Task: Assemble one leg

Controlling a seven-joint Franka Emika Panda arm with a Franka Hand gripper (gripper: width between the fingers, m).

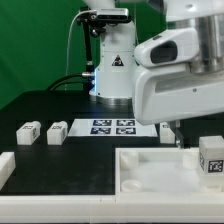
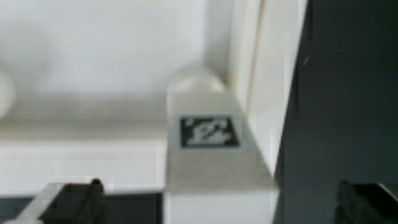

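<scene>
In the wrist view a white leg with a black-and-white tag stands upright in a corner of the large tray-like part. My gripper is open. Its dark fingertips stand wide on either side of the leg, touching nothing. In the exterior view the gripper hangs under the big white hand, above the far edge of the tray-like part. The same leg stands at the exterior view's right. Two more legs lie on the black table at the left.
The marker board lies in front of the arm's base. A white block sits at the exterior view's left edge. The arm's hand hides the table behind it on the right.
</scene>
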